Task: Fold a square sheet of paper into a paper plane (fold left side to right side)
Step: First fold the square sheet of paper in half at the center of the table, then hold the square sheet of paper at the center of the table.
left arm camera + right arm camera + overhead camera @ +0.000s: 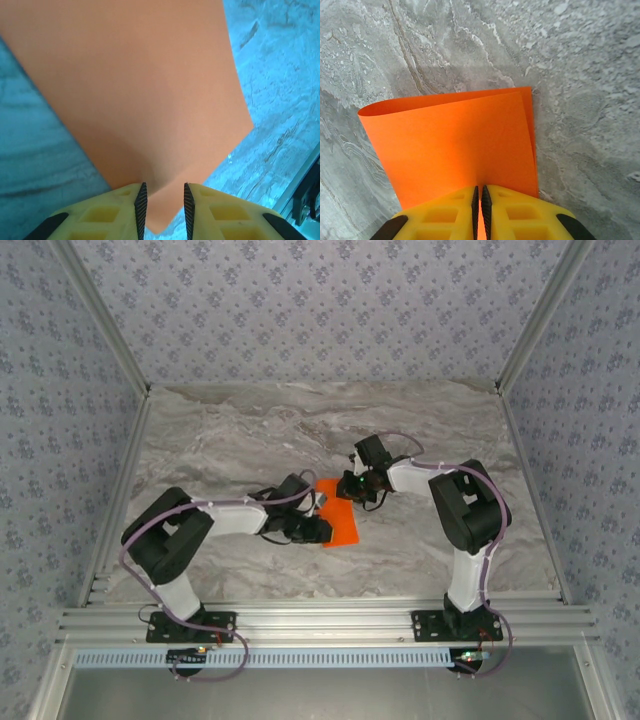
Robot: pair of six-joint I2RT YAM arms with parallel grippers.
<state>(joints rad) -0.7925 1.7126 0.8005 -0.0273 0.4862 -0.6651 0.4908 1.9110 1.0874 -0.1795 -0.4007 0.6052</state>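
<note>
The thin bright orange square sheet of paper (455, 145) is seen doubled over on itself. There's a soft, rounded bend along its left side in the right wrist view, not pressed flat, and the lower layer's edge peeks out just past the upper one on the right. From above, the sheet (341, 527) is parked roughly mid-counter as a narrow tilted strip, right between the two arms. The far end of it is under the right hand (480, 192), with the yellow fingers (520, 215) squeezed almost together and only a thin orange sliver showing in the slit. On the other side, one corner of the paper (140, 90) is poked into the left hand (164, 202), whose black pads (141, 205) are spread a little, so a clear gap is left and nothing looks clamped there. Everything's sat on a grey marbled counter (250, 430), boxed in by patterned grey walls (300, 300) and aluminium framing (320, 620).
</note>
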